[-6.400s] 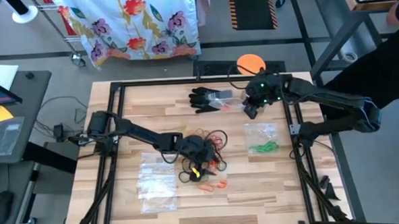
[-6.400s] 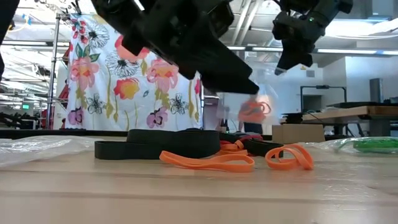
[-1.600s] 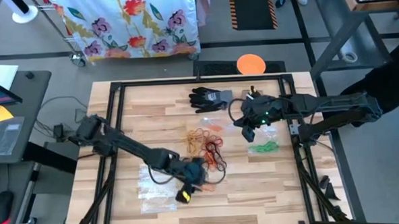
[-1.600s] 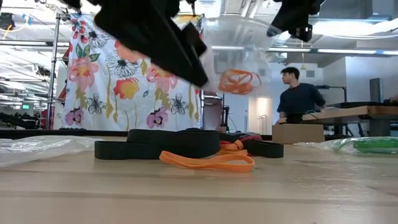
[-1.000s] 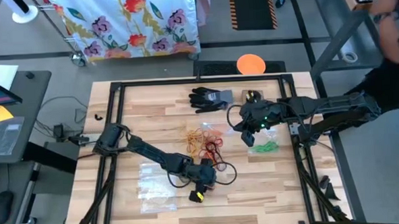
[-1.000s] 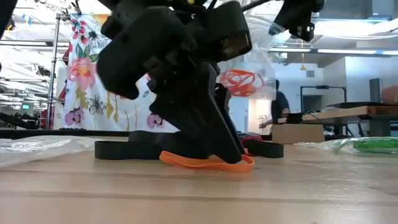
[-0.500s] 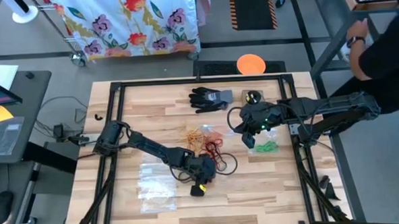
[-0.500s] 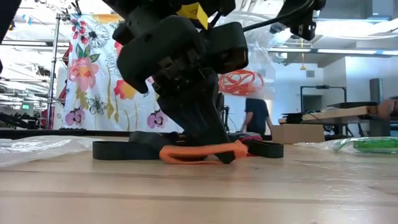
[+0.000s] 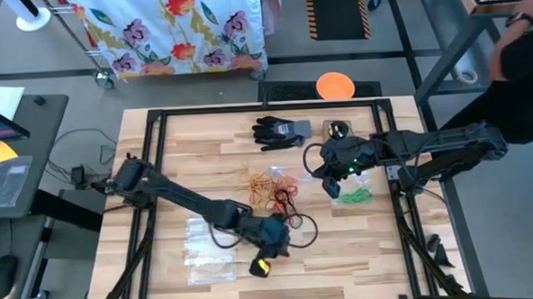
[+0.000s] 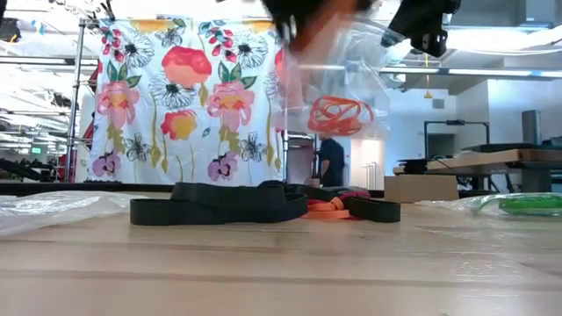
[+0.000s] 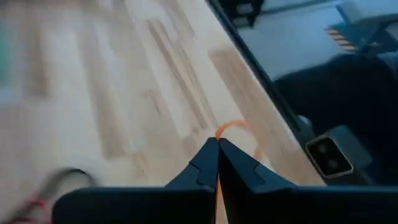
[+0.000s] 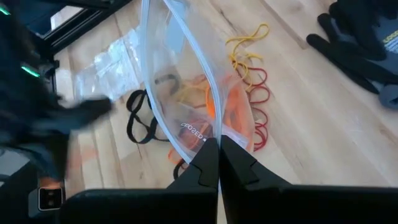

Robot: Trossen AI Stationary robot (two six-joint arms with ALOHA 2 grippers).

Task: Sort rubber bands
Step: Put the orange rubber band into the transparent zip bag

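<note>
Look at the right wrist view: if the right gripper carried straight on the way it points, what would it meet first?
The right gripper is shut on a clear plastic bag holding orange bands. Beyond it lie the red rubber bands and black rubber bands on the table, probably met next; depth is unclear.

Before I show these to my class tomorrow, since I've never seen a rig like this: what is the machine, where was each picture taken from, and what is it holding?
It is a robot with two dark arms at a wooden table, each ending in a two-finger gripper. One picture looks straight down, one sits at tabletop height, and two come from cameras on the wrists.

The left gripper is shut on an orange rubber band it has picked up. The right gripper is shut on the edge of a clear plastic bag with orange bands inside, held above the table.

On the table lie loose rubber bands in several colours, a black glove, more clear bags, and one bag with green bands.
</note>
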